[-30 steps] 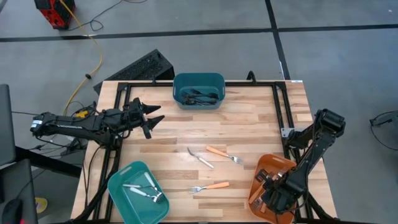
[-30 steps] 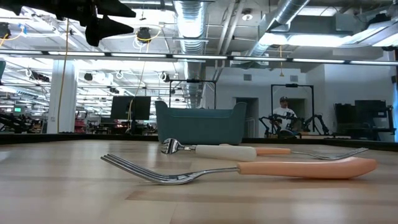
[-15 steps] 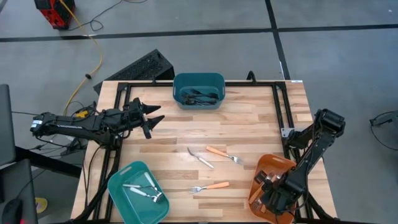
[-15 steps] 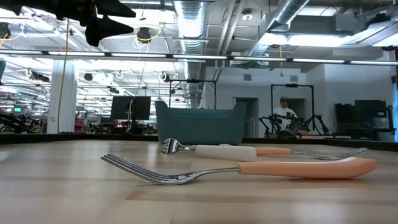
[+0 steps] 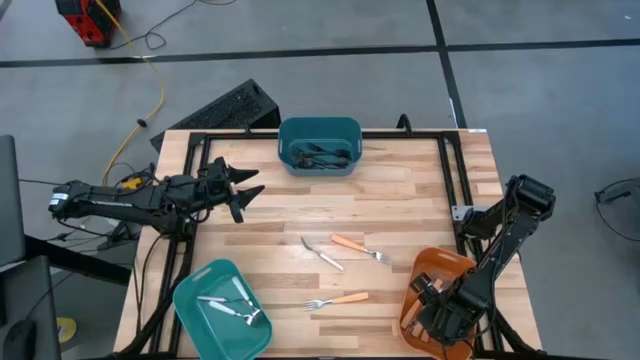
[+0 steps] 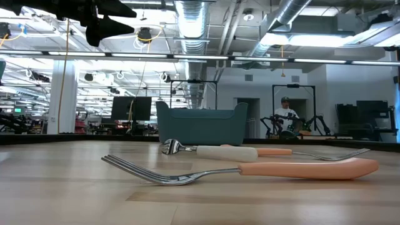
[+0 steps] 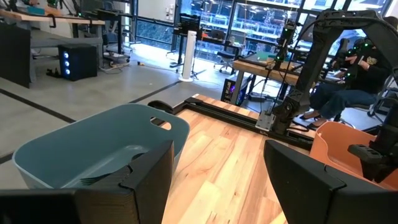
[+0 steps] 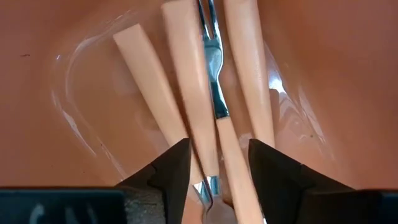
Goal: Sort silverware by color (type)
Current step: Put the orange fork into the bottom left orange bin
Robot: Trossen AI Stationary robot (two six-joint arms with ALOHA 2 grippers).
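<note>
Right gripper (image 5: 437, 318) down inside the orange bin (image 5: 436, 268) at the table's near right corner, fingers (image 8: 163, 171) parted and gripping nothing, orange-handled forks (image 8: 186, 93) lying loose on the bin floor directly beneath and between them. Left gripper (image 5: 243, 190) partly open and empty, raised over the table's left side, well apart from the two orange-handled forks (image 5: 340, 299) and one white-handled utensil (image 5: 322, 253) resting mid-table

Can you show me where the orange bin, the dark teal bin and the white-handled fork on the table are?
orange bin (image 5: 421, 266), high view, its left rim.
dark teal bin (image 5: 319, 124), high view, its far rim.
white-handled fork (image 5: 329, 260), high view, its handle.
</note>
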